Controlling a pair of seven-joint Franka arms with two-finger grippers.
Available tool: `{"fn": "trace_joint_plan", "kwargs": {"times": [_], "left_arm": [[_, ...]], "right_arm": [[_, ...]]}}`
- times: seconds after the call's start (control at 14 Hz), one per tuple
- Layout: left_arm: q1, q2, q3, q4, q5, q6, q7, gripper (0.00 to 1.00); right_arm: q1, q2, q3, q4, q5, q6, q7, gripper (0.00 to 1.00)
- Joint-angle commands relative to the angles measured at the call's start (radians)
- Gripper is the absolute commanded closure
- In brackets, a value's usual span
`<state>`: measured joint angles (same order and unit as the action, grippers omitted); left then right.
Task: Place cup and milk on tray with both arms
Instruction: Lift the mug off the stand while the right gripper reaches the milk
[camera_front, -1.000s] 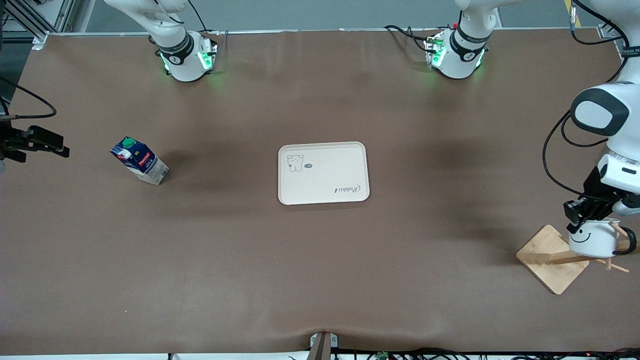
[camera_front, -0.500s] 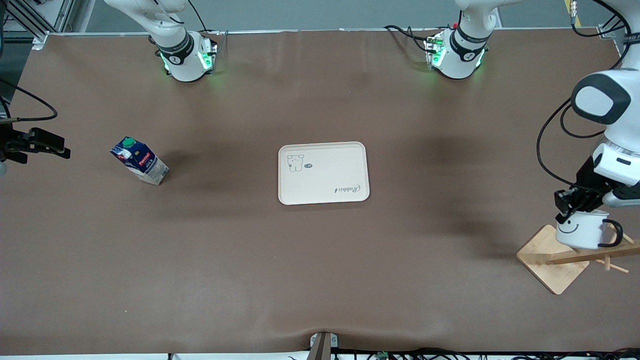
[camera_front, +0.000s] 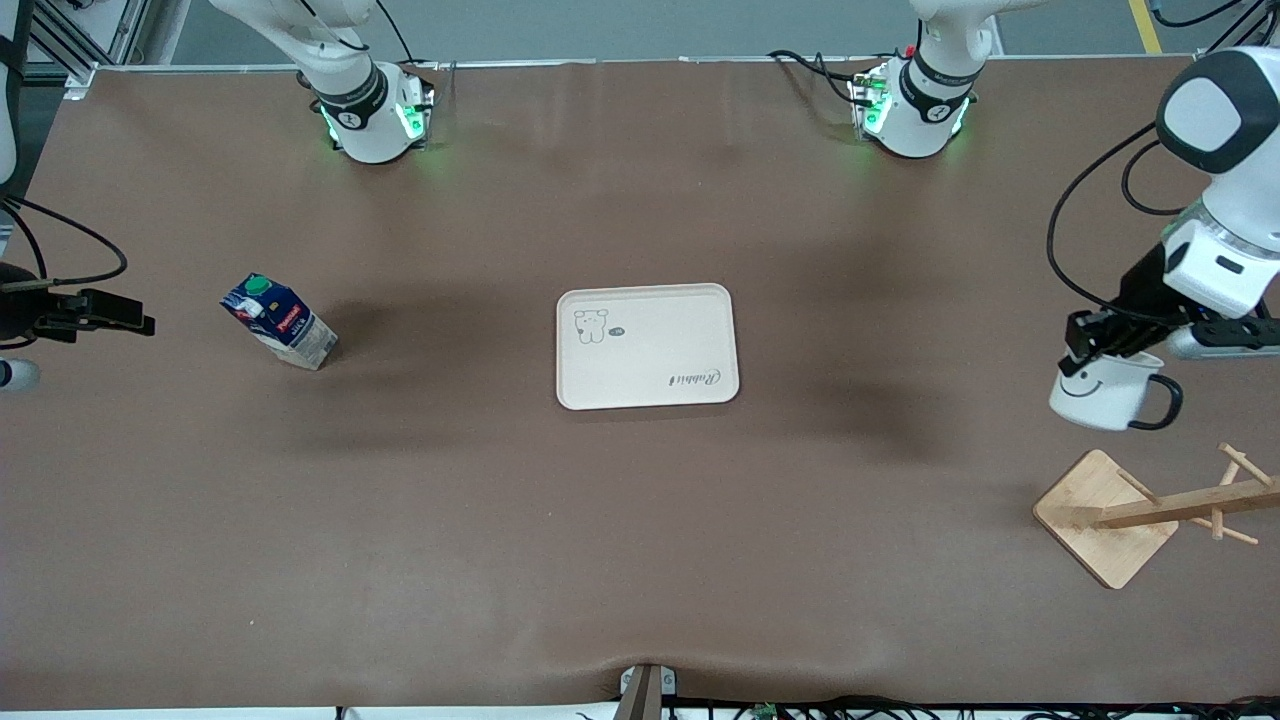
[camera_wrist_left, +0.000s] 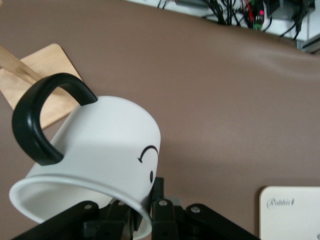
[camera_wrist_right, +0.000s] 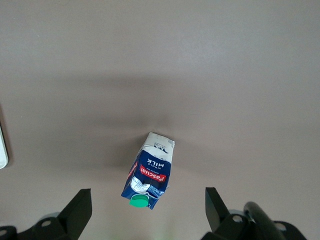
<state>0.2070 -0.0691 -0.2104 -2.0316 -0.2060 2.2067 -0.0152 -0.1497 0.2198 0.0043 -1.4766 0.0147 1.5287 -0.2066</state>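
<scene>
Gripping the cup (camera_front: 1098, 392) by its rim, the left gripper (camera_front: 1098, 345) is held in the air over bare tabletop (camera_front: 640, 540) at the left arm's end, beside the wooden stand (camera_front: 1105, 515). The rim is seen pinched between the closed fingers (camera_wrist_left: 162, 215) in the left wrist view, with the cup (camera_wrist_left: 97, 155) tilted and its black handle turned toward the stand (camera_wrist_left: 37, 75). The cup touches neither the stand nor the tabletop. The tray (camera_front: 647, 345) lies empty at mid-table, well apart from the cup. The milk (camera_front: 280, 322) stands on the tabletop toward the right arm's end, apart from the tray. The right gripper (camera_front: 100, 312) is held at that edge of the table near the milk; its fingers (camera_wrist_right: 77, 210) are spread wide with nothing between them, the milk (camera_wrist_right: 148, 170) showing below.
</scene>
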Motion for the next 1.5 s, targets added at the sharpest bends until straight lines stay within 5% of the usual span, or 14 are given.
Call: {"fn": "trace_joint_plan", "kwargs": {"times": [0.0, 0.5, 0.79, 1.14, 1.43], "left_arm": [[0.002, 0.014, -0.107, 0.091, 0.106, -0.14, -0.208, 1.0], [-0.032, 0.184, -0.388, 0.151, 0.187, -0.173, -0.639, 1.0], [-0.214, 0.365, -0.394, 0.278, 0.198, -0.226, -0.924, 1.0], [-0.401, 0.599, -0.386, 0.424, 0.207, -0.231, -1.149, 1.0], [-0.445, 0.733, -0.386, 0.449, 0.22, -0.228, -1.172, 1.0]], "right_arm": [[-0.017, 0.003, 0.013, 0.018, 0.013, -0.036, 0.001, 0.0], [-0.007, 0.007, 0.014, -0.039, 0.011, -0.07, 0.272, 0.0], [0.001, 0.007, 0.014, -0.088, 0.01, -0.052, 0.323, 0.0], [0.001, -0.158, 0.016, -0.505, -0.001, 0.261, 0.346, 0.0], [-0.004, -0.163, 0.014, -0.579, -0.001, 0.272, 0.386, 0.0]]}}
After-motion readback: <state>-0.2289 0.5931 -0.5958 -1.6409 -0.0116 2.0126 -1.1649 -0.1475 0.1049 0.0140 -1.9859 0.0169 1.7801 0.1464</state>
